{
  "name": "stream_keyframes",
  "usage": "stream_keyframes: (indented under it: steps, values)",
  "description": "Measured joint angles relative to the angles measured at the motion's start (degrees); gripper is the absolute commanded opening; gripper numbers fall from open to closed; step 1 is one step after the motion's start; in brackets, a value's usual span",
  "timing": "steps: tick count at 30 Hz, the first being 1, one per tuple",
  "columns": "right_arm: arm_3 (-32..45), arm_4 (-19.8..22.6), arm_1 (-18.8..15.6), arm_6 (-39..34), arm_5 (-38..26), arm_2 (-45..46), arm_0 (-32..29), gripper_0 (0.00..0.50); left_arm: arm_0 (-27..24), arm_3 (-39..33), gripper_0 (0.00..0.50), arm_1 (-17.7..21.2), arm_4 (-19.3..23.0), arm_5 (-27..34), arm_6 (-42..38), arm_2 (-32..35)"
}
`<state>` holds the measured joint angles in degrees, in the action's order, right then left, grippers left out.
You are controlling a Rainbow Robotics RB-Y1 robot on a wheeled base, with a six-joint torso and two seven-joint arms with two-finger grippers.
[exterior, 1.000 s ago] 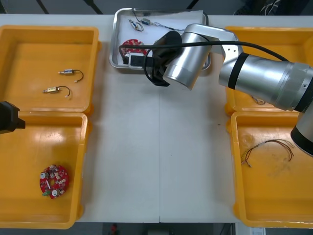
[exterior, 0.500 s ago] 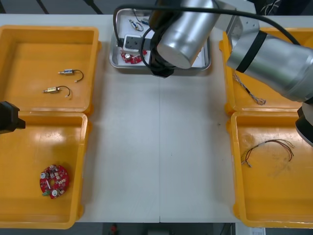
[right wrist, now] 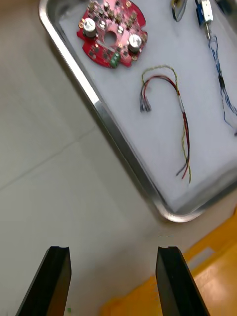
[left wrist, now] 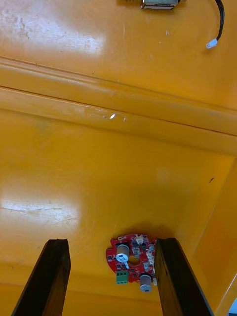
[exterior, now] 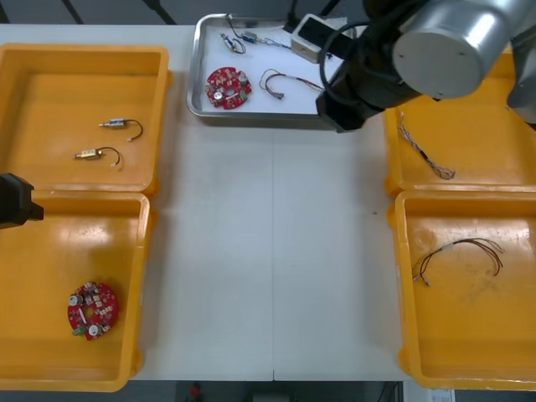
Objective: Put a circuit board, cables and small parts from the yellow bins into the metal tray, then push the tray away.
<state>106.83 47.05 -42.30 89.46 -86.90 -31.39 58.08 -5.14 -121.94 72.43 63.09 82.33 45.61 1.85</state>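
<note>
Yellow near-left bin (exterior: 33, 352): I find one bin board (exterior: 91, 309) lying flat on its floor. My left claw (left wrist: 112, 241) hangs above this bin, wide open and holding nothing. In its wrist view the bin board lies below, between the two fingers (left wrist: 57, 276) its right edge meeting the right finger's tip in the view. In the front view that arm sits at the left edge of the desk (exterior: 276, 251), over the wall between the two left bins.

Near-right bin (exterior: 502, 352): one red-yellow cable (exterior: 459, 255), curved, loose on the floor.

Far-left bin (exterior: 50, 75): two small metal parts (exterior: 120, 124), each with a short black cable (exterior: 141, 127), lying apart, one nearer me than the other.

Far-right bin (exterior: 494, 159): one twisted cable (exterior: 423, 155), blue and white, near the bin's left wall.

My right claw (right wrist: 113, 248) is wide open and empty. It hangs over bare desk just short of the near right corner of the tray (exterior: 251, 117), beside the far-right bin's rim.

The tray stands at the far edge of the desk, between the two far bins, and is white inside. I count in it a tray board (exterior: 228, 86) at the near left and a tray cable (exterior: 285, 81) in red and yellow, beside that board and apart from it. Along the far side lie a small part (exterior: 230, 40) and a thin blue-white cable (exterior: 268, 39).
</note>
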Motion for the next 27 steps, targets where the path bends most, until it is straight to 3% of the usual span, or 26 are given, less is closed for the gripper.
stream_keyframes:
  steps: [5, 10, 15, 21, 27]
  values:
    - [6.2, 3.2, -5.0, -12.2, -5.0, 6.5, -6.6, 0.500, 0.0, 0.0, 0.500, 0.0, 0.0, 0.0, 0.0, 0.0]
    - [9.8, 5.9, -9.5, -13.9, -7.3, 12.1, -12.5, 0.500, 0.0, 0.0, 0.500, 0.0, 0.0, 0.0, 0.0, 0.0]
    - [11.3, 9.5, -13.2, -22.4, -8.2, 19.5, -19.0, 0.500, 0.0, 0.0, 0.500, 0.0, 0.0, 0.0, 0.0, 0.0]
    - [11.3, 13.6, -15.7, -24.0, -10.3, 29.8, -27.1, 0.500, 0.0, 0.0, 0.500, 0.0, 0.0, 0.0, 0.0, 0.0]
    - [11.3, 15.0, -16.6, -26.1, -11.2, 38.3, -35.0, 0.500, 0.0, 0.0, 0.500, 0.0, 0.0, 0.0, 0.0, 0.0]
